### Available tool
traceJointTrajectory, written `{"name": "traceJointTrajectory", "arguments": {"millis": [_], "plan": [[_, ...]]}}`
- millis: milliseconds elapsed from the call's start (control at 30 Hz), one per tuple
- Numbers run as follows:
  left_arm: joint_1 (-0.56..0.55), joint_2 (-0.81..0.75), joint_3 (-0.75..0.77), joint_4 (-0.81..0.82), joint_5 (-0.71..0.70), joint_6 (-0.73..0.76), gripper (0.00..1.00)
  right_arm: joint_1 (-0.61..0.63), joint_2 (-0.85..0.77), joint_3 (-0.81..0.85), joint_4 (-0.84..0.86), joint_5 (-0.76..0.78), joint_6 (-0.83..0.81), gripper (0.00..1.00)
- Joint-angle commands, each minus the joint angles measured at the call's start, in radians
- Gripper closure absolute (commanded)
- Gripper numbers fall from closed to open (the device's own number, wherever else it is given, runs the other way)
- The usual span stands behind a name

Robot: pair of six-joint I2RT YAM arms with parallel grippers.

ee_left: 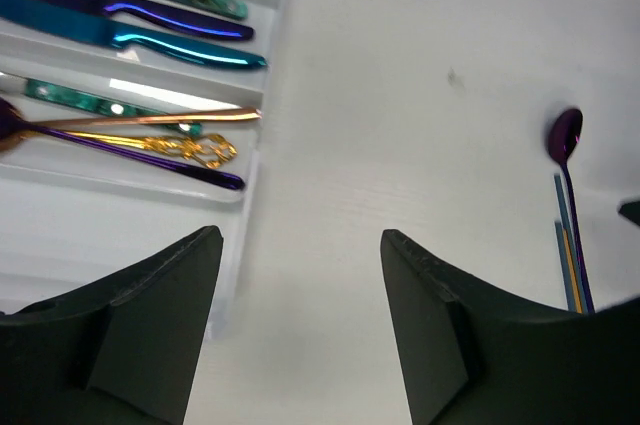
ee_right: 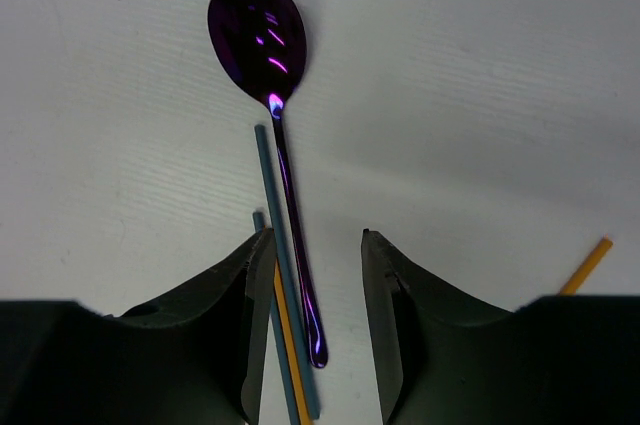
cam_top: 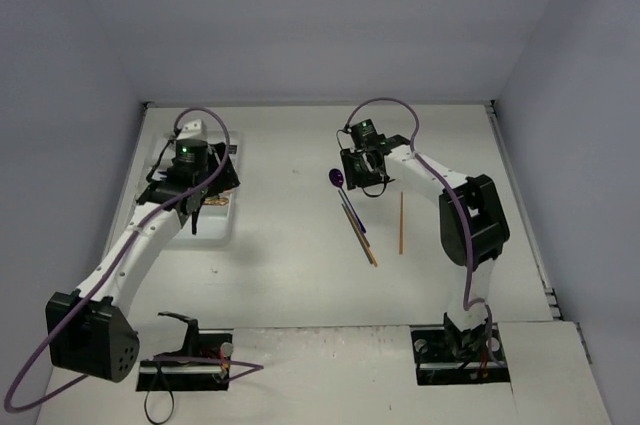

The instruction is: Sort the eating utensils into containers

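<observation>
The purple spoon [ee_right: 257,30] lies on the table [cam_top: 290,265], also seen as the purple spoon [cam_top: 336,177] from above. Its handle runs between the fingers of my right gripper [ee_right: 318,235], which is low over it. The jaws stand narrowly apart and grip nothing. Two teal rods [ee_right: 268,185] and an orange rod [ee_right: 290,345] lie against the left finger. My left gripper [ee_left: 300,235] hangs open and empty over the right edge of the white tray [ee_left: 272,55]. In the tray lie a purple knife [ee_left: 130,10], a blue knife [ee_left: 150,43] and a gold-orange utensil [ee_left: 150,120].
Another orange rod [cam_top: 401,223] lies alone on the table to the right of the right gripper [cam_top: 358,185]. The tray [cam_top: 215,220] sits at the table's left side under the left arm's wrist. Walls close in the table at the back and on both sides.
</observation>
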Motion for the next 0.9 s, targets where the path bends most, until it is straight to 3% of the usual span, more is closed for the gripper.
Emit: {"name": "traceJointTrajectory", "arguments": {"millis": [0,267,433,800,867], "plan": [[-0.078,-0.044,-0.010,-0.021,-0.020,-0.018,0.37,0.013,0.067,0.100,0.013,0.039,-0.010,0.65],[-0.150,-0.077,-0.024,-0.022,-0.028,-0.035,0.37,0.046,0.166,0.170,0.013,0.065,-0.015,0.70],[-0.156,-0.094,-0.038,-0.018,-0.025,-0.042,0.37,0.059,0.206,0.167,0.014,0.126,-0.007,0.79],[-0.167,-0.090,-0.046,-0.016,-0.008,-0.052,0.37,0.060,0.229,0.121,0.014,0.144,-0.003,0.87],[-0.171,-0.083,-0.038,-0.016,-0.002,-0.052,0.37,0.057,0.227,0.105,0.014,0.141,-0.004,0.95]]}}
